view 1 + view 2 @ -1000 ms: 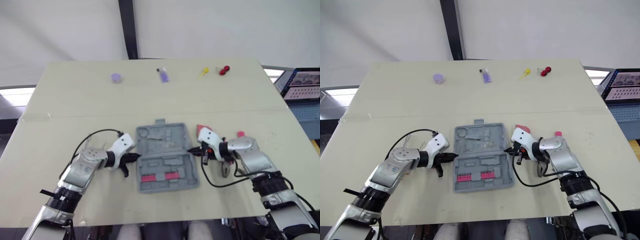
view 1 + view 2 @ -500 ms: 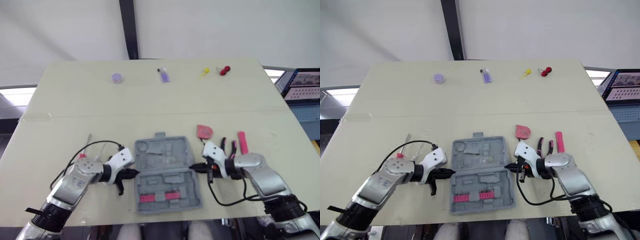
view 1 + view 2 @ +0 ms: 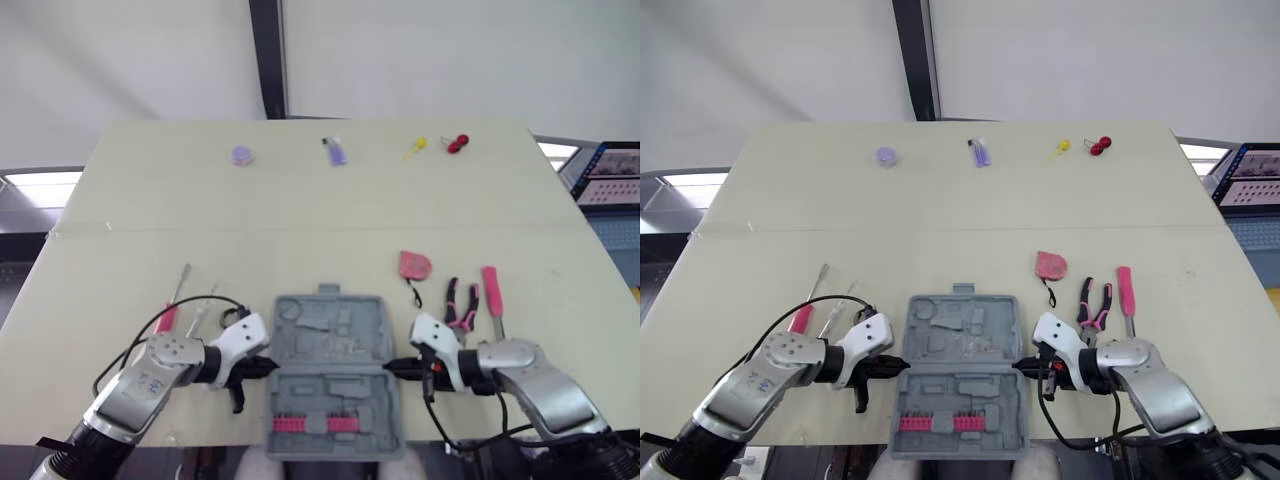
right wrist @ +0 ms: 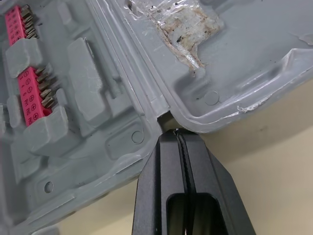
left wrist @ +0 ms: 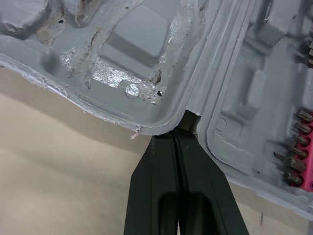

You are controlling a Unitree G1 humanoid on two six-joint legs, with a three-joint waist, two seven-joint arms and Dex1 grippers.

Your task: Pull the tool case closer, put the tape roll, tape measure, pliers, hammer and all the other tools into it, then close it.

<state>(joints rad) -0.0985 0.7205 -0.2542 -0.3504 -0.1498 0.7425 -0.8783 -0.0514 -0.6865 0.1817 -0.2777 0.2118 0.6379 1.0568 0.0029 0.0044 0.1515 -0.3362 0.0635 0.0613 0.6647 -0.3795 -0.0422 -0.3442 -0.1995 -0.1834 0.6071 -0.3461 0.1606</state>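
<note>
Setting: pale tabletop (image 3: 300,210) in front of a white wall with a dark upright post.
Tool case (image 3: 333,375): grey, open and lying flat, lower centre of the frame at the tabletop's near edge. A pink bit strip (image 3: 327,424) sits in its near half.
Left hand (image 3: 268,366): fingers pressed together, tips set in the hinge notch on the case's left side.
Right hand (image 3: 388,368): fingers likewise pressed together, tips at the hinge notch on the case's right side.
Right of case: tape measure (image 3: 413,265), pliers (image 3: 459,301), pink-handled hammer (image 3: 491,290).
Left of case: two slim drivers (image 3: 172,305).
Top of frame: tape roll (image 3: 241,156), purple piece (image 3: 337,152), yellow piece (image 3: 414,148), red piece (image 3: 458,144).
Hammer: right of the case.
Done: the pull looks about finished.
Remaining: all loose tools to stow, then the lid to close.
</note>
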